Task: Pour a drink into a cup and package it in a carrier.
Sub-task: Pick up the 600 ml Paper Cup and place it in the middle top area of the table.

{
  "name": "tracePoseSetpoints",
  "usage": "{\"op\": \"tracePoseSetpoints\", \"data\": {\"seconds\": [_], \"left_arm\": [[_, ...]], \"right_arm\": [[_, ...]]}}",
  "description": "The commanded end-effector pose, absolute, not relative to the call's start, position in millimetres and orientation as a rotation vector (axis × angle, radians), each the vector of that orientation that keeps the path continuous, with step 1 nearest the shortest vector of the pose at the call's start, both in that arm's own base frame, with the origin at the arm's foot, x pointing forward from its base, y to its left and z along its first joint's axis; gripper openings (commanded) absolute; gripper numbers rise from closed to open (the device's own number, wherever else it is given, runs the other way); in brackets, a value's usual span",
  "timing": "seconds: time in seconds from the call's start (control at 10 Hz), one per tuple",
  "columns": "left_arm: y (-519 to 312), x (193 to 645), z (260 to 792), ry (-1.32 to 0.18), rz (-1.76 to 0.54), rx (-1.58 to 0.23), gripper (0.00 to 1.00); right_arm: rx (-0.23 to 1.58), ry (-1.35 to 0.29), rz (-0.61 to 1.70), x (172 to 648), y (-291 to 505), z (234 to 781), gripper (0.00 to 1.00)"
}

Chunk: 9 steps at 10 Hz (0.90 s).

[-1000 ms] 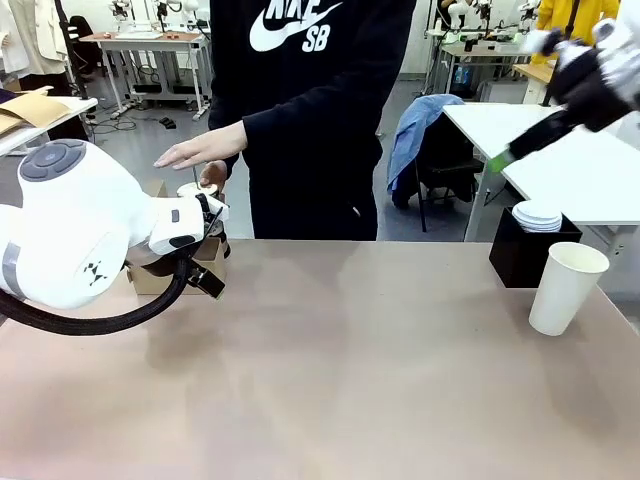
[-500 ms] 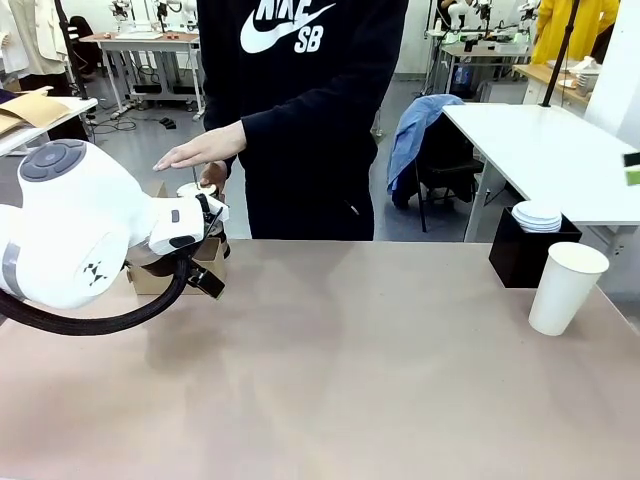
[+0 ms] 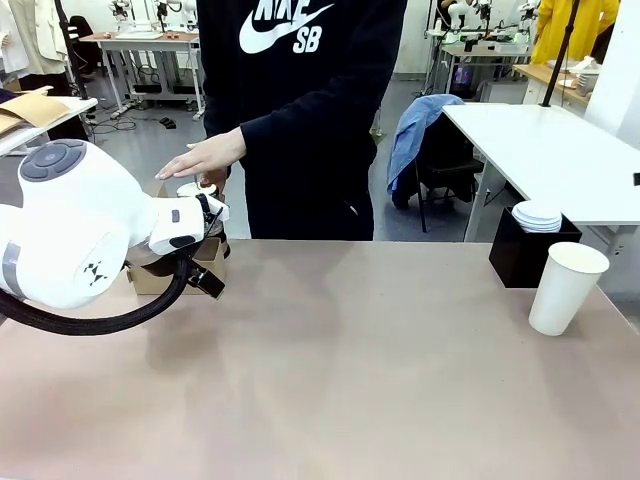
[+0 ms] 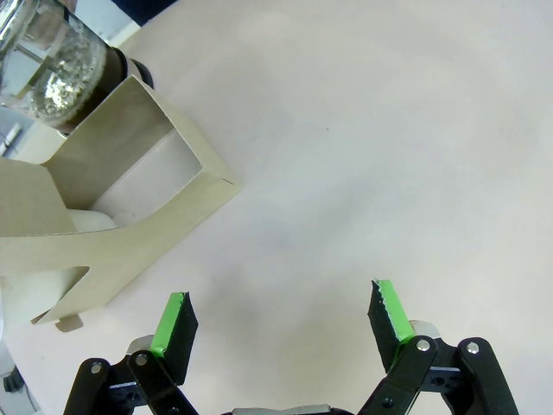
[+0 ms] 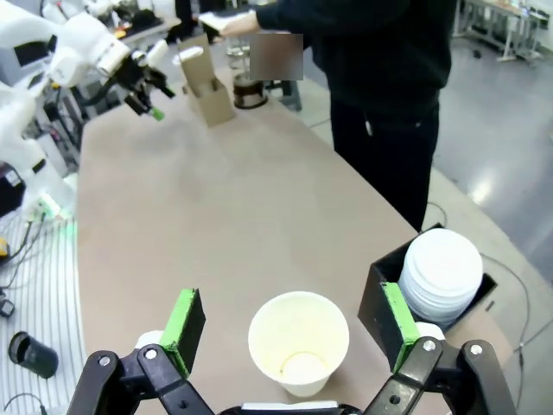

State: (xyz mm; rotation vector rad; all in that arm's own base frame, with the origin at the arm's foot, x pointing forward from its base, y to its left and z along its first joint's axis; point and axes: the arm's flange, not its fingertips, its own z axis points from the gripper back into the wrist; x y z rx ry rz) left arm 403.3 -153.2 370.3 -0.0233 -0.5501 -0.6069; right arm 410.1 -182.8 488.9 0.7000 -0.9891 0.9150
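Observation:
The white paper cup point(image 3: 566, 287) stands at the table's right side. In the right wrist view the cup point(image 5: 298, 304) sits ahead of and lower than my right gripper point(image 5: 291, 324), which is open with its green pads on either side and clear of the rim. My left gripper point(image 4: 283, 316) is open over bare table, just beside the brown cardboard carrier point(image 4: 112, 216). The glass jug with the drink point(image 4: 52, 73) stands behind the carrier. In the front view my left gripper point(image 3: 205, 277) is low by the carrier point(image 3: 150, 277), and a person's hand point(image 3: 205, 155) hovers over the jug's top point(image 3: 193, 188).
A black box point(image 3: 520, 255) holding a stack of white lids point(image 3: 537, 214) stands just behind the cup. The person stands at the far edge behind the table. A wide stretch of brown tabletop point(image 3: 350, 360) lies between the carrier and the cup.
My right gripper has left the front view's upper right corner. The person's hand has lowered slightly over the jug. My left arm has not moved.

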Motion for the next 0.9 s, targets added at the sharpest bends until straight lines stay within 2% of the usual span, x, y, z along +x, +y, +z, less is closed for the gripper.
{"op": "tracePoseSetpoints", "data": {"seconds": [0.0, 0.2, 0.5, 0.8], "left_arm": [[-152.2, 403.4, 370.3, -0.550, -0.605, -0.025, 1.00], [-152.2, 403.4, 370.3, -0.550, -0.605, -0.025, 1.00], [-152.2, 403.4, 370.3, -0.550, -0.605, -0.025, 1.00], [-152.2, 403.4, 370.3, -0.550, -0.605, -0.025, 1.00]], "right_arm": [[0.715, -0.988, 0.903, 410.8, -186.8, 479.5, 1.00], [0.773, -1.069, 0.954, 430.1, -221.4, 453.6, 1.00], [0.886, -1.219, 0.997, 434.9, -266.1, 386.7, 1.00], [0.902, -1.231, 0.996, 443.4, -273.6, 319.1, 1.00]]}}
